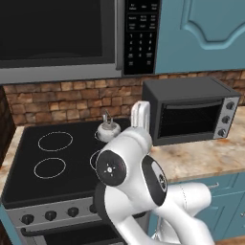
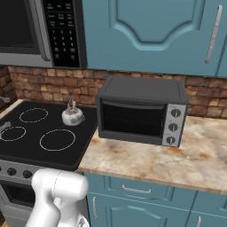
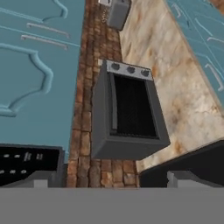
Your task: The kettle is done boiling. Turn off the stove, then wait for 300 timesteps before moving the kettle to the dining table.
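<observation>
The small silver kettle (image 1: 108,130) (image 2: 72,116) stands upright near the back right of the stove's black cooktop (image 1: 76,158) (image 2: 31,148). A row of black knobs (image 1: 50,215) runs along the stove's grey front. My white hand (image 1: 140,114) rises just right of the kettle, apart from it. In the hand view my gripper (image 3: 110,178) is open, its fingertips (image 3: 41,179) far apart with nothing between them, and it faces the toaster oven in a rolled picture. The dining table is out of view.
A black toaster oven (image 1: 191,112) (image 2: 142,115) (image 3: 129,113) sits on the beige marbled counter (image 1: 206,155) (image 2: 177,159) right of the stove. A microwave (image 1: 57,38) (image 2: 22,31) and teal wall cabinets (image 2: 146,31) hang above. My arm's elbow (image 1: 129,167) covers the cooktop's front right.
</observation>
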{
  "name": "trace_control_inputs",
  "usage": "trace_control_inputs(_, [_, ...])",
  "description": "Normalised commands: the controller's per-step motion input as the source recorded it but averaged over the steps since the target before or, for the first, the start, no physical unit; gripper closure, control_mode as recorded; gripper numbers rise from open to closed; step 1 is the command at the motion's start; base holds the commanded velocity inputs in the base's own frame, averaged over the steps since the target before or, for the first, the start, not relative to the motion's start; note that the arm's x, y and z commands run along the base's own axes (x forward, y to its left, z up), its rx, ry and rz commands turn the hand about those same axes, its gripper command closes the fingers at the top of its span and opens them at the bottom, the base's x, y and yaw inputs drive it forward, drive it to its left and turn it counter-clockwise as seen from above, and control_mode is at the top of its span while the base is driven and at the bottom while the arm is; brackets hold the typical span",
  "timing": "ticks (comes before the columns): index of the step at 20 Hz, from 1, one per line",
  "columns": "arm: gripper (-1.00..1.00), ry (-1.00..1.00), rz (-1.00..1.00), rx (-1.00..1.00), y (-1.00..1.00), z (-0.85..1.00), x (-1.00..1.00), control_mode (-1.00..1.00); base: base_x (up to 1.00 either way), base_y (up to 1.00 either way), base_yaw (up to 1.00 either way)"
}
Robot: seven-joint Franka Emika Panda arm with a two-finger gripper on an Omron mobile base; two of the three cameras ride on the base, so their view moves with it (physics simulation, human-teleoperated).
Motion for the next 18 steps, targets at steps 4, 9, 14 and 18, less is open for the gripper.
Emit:
trace_control_inputs(4, [-1.00,-0.20,0.00,0.23,0.10,-0.01,0.13,-1.00,0.00,0.00,0.00])
trace_control_inputs(9, [-1.00,-0.16,0.00,0.21,0.14,-0.11,0.10,-1.00,0.00,0.00,0.00])
trace_control_inputs(14, [-1.00,-0.03,-0.01,0.18,0.00,-0.19,0.06,-1.00,0.00,0.00,0.00])
trace_control_inputs(18, [-1.00,-0.29,-0.11,0.26,0.00,-0.42,0.06,-1.00,0.00,0.00,0.00])
